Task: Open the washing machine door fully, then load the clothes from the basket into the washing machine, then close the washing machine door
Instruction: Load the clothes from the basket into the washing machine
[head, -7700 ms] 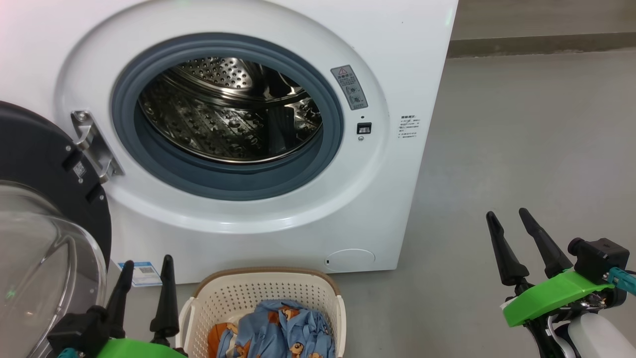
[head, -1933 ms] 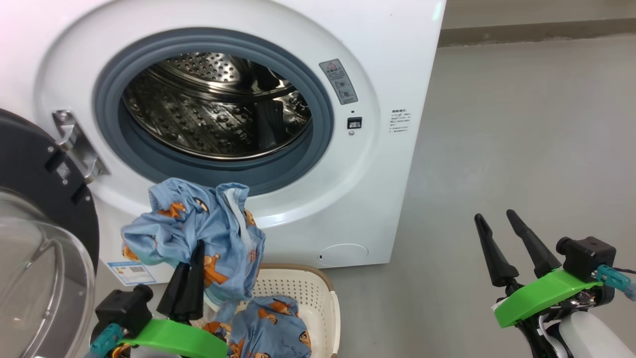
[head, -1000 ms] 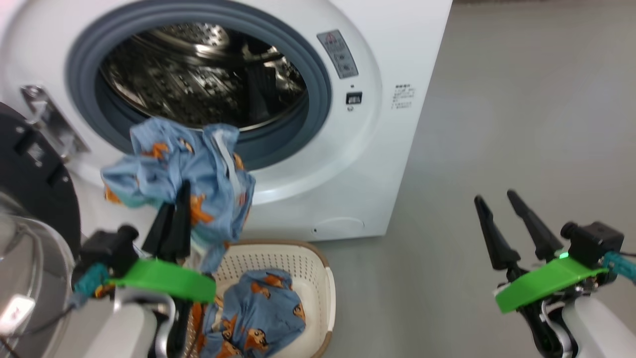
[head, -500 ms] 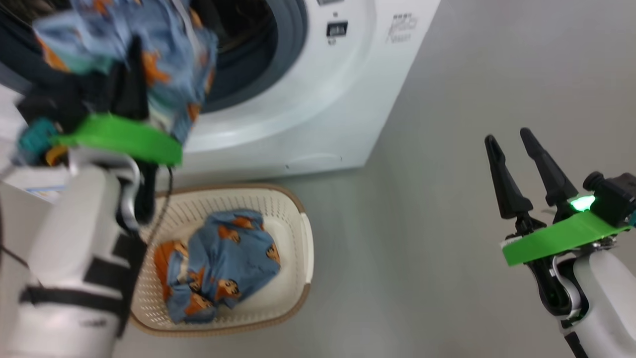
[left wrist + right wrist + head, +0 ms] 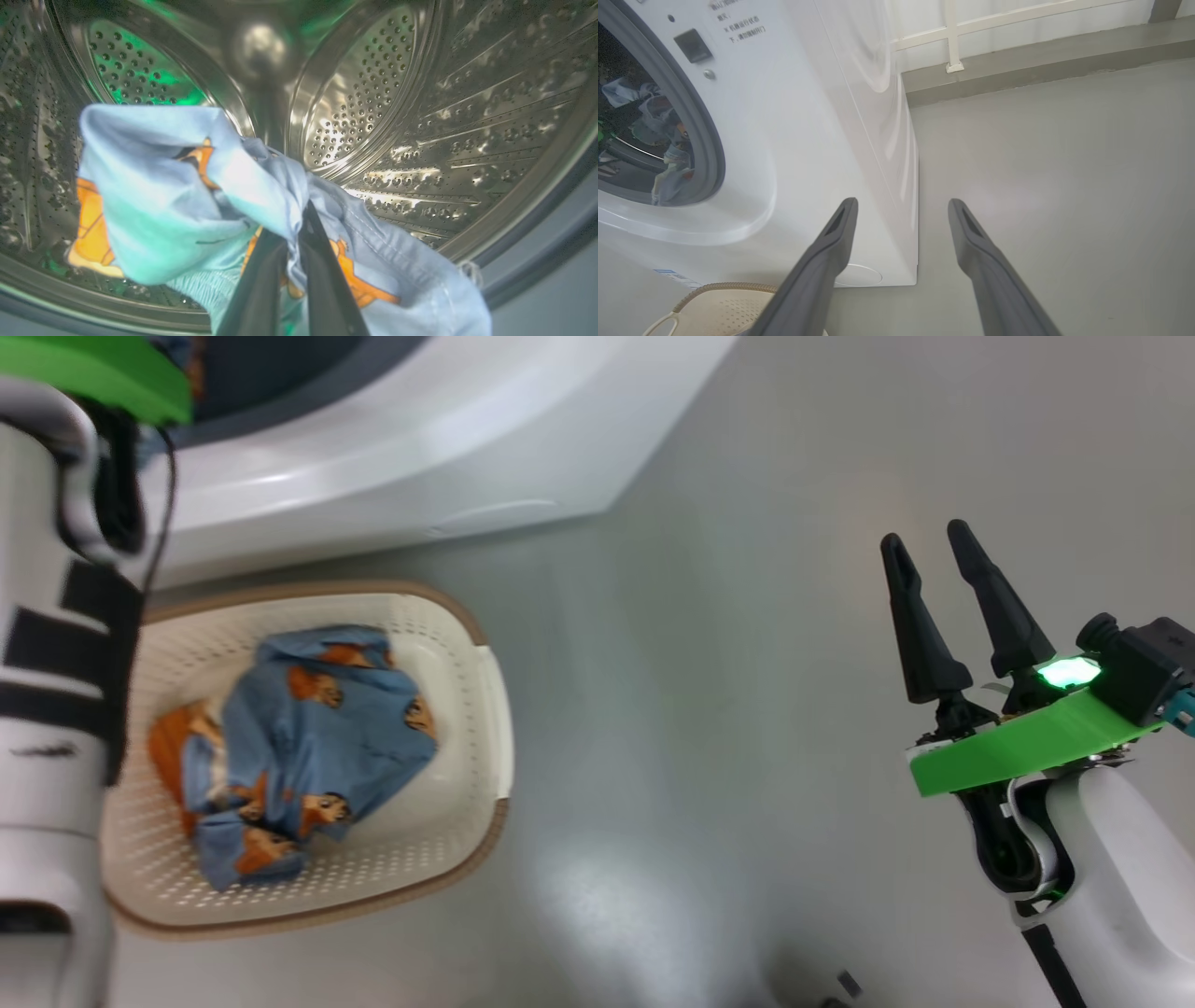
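My left gripper (image 5: 304, 217) is shut on a light blue bear-print garment (image 5: 159, 200), holding it at the mouth of the steel drum (image 5: 420, 107) of the washing machine (image 5: 401, 457). The held garment (image 5: 663, 135) also shows through the grey seal in the right wrist view. More of the clothes (image 5: 299, 737) lie bunched in the cream basket (image 5: 467, 635) on the floor in front of the machine. Well to the right of the basket, my right gripper (image 5: 926, 537) hangs open over bare floor, holding nothing. The washing machine door is out of view.
My pale left forearm (image 5: 47, 709) rises along the basket's left side. Grey floor (image 5: 709, 709) spreads between the basket and my right arm. A low wall ledge with a white railing (image 5: 1017, 51) runs behind the machine's right side.
The head camera has tilted down, so the machine slid up the picture. My left arm carried the held garment up and forward into the drum mouth. The right gripper stays open.
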Controlling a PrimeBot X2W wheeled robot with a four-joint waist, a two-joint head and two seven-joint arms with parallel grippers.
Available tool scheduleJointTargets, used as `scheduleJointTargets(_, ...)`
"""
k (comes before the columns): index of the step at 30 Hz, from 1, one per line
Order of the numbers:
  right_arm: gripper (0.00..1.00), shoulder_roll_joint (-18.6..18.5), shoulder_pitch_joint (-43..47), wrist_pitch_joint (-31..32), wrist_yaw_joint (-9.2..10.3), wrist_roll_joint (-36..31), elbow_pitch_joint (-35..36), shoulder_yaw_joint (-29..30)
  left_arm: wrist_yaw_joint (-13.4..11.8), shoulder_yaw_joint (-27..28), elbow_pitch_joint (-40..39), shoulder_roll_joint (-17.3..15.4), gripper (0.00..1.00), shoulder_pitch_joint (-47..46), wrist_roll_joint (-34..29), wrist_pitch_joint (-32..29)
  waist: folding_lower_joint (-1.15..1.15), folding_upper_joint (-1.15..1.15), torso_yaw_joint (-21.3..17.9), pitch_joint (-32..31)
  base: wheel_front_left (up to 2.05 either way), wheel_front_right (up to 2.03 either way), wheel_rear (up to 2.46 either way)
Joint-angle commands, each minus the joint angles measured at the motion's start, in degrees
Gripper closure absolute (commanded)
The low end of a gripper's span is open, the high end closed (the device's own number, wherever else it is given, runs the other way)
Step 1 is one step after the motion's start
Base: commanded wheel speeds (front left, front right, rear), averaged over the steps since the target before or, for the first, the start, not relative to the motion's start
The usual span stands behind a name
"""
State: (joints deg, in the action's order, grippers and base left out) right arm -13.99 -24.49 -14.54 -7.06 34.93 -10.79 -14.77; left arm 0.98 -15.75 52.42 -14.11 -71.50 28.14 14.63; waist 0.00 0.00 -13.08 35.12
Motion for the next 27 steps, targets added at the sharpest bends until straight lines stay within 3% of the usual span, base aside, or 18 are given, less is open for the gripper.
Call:
scheduleJointTargets(1, 0.0, 0.05, -0.17, -0.46, -0.43, 0.34, 1.15, -1.23, 0.24, 1.25, 0.3, -2.87, 1.0, -3.25, -1.07, 0.36, 0.0, 0.0, -5.49, 5.47, 0.0, 0.0, 0.0)
scheduleJointTargets(6, 0.0, 0.89, -0.44, -0.46, -0.43, 0.52, 1.01, -1.52, -0.5, 2.03, 0.53, -3.98, 1.0, -7.39, -3.15, 0.36, 0.0, 0.0, -6.97, 6.79, 0.0, 0.0, 0.0)
scheduleJointTargets(12, 0.0, 1.43, -0.84, -0.46, -0.43, 0.49, 0.71, -1.29, -2.44, 7.0, -8.38, -3.74, 1.0, -8.46, -6.74, 0.36, 0.0, 0.0, -7.43, 7.54, 0.0, 0.0, 0.0)
scheduleJointTargets(13, 0.0, 1.52, -0.95, -0.46, -0.43, 0.47, 0.57, -1.26, -2.52, 7.71, -8.79, -3.39, 0.65, -8.04, -7.18, 0.36, 0.0, 0.0, -7.38, 7.48, 0.0, 0.0, 0.0)
scheduleJointTargets(14, 0.0, 1.58, -1.0, -0.46, -0.43, 0.43, 0.37, -1.26, -2.55, 8.14, -7.91, -2.79, 0.0, -7.34, -7.29, 0.36, 0.0, 0.0, -7.27, 7.27, 0.0, 0.0, 0.0)
scheduleJointTargets(27, 0.0, 0.51, -1.25, -0.46, -0.43, 0.31, -0.64, -2.11, -0.87, 9.68, 4.52, 0.77, 0.0, -4.09, -7.77, 0.37, 0.0, 0.0, -4.49, 2.69, 0.0, 0.0, 0.0)
